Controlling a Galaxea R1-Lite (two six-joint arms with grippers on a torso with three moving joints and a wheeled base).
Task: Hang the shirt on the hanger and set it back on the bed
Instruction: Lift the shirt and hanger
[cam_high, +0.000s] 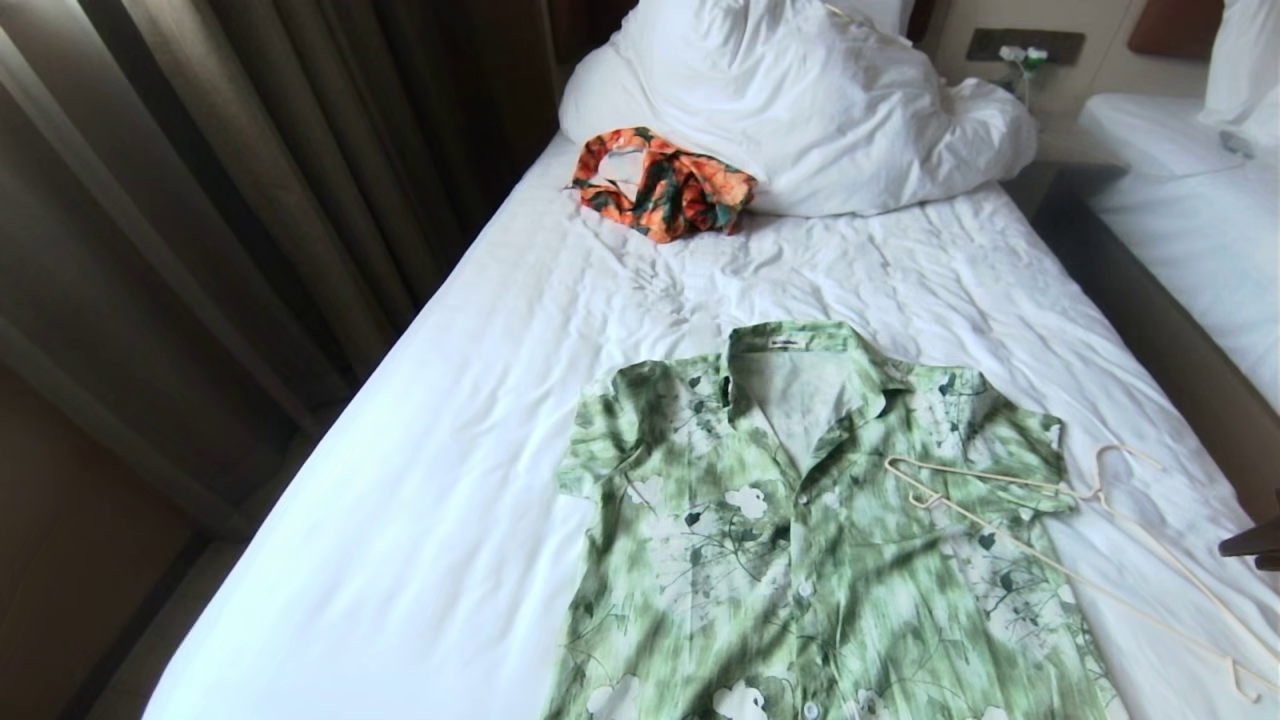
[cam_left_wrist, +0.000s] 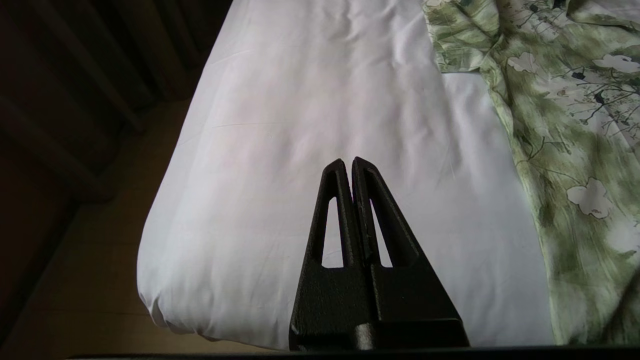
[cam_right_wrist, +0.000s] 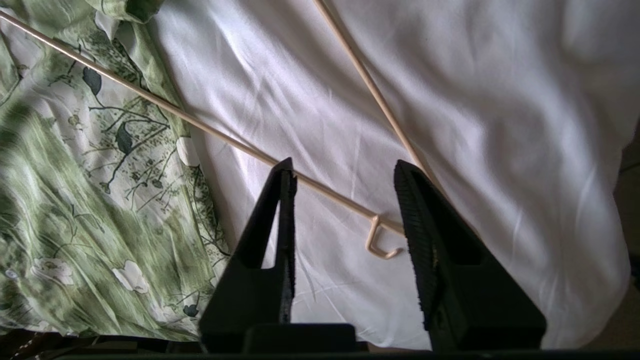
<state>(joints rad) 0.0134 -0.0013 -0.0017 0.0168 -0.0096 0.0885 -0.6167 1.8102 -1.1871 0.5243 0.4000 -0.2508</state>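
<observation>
Above the hanger (cam_right_wrist: 210, 127) on the bed (cam_right_wrist: 450, 100), I held the right end effector (cam_right_wrist: 345, 170) spread; its thin rod could slip aside.

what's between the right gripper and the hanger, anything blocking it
Nothing visible. The right gripper has its fingers open above the hanger, whose notched end lies on bare bed sheet. The shirt lies under the hanger's far part only.

An orange-and-green garment (cam_high: 665, 182) is lying crumpled near the top of the sheet, brown curtains (cam_high: 250, 180) are hanging alongside, and a second white bed (cam_high: 1190, 210) is standing across a dark gap.
</observation>
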